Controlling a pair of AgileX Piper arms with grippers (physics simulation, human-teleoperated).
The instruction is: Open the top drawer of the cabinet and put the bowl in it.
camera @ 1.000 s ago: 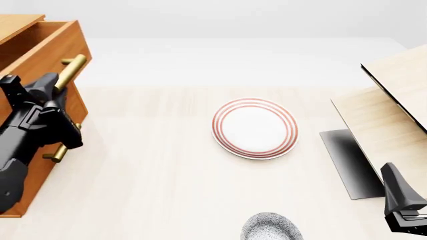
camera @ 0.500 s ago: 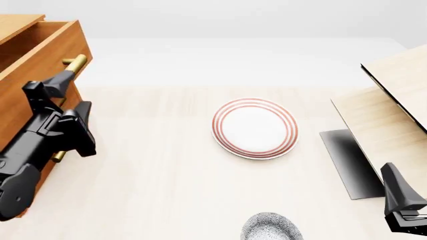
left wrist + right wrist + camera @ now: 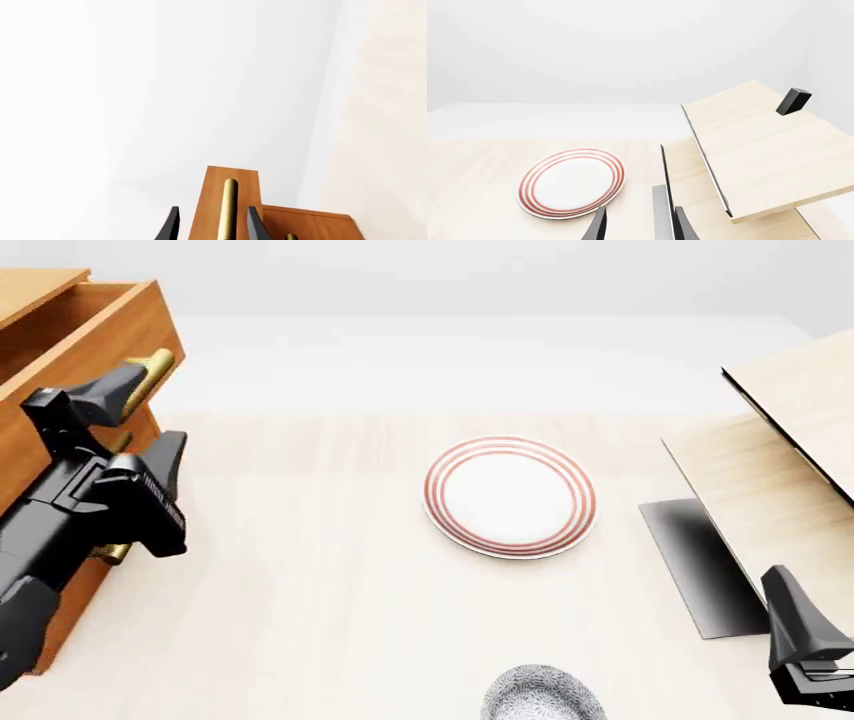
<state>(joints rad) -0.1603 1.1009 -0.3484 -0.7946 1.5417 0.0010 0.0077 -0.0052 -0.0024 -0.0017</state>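
Pincers, two: the left pincer (image 3: 131,418) is being held open beside the brass handle (image 3: 144,376), the right pincer (image 3: 805,655) parked, its gap not readable. Bowl (image 3: 541,694), one, nearest on the bench (image 3: 320,590), is not being touched. Plate (image 3: 509,495), one. Top drawer (image 3: 83,350), one, is standing pulled out of the cabinet (image 3: 67,600).

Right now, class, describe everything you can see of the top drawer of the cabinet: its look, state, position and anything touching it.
The top drawer is an orange-brown, wood-looking box at the table's left edge, pulled open so its hollow inside shows; nothing is visible in it. A brass bar handle runs across its front. The left hand sits open at that handle, fingers either side of the bar, apparently not clamping it.
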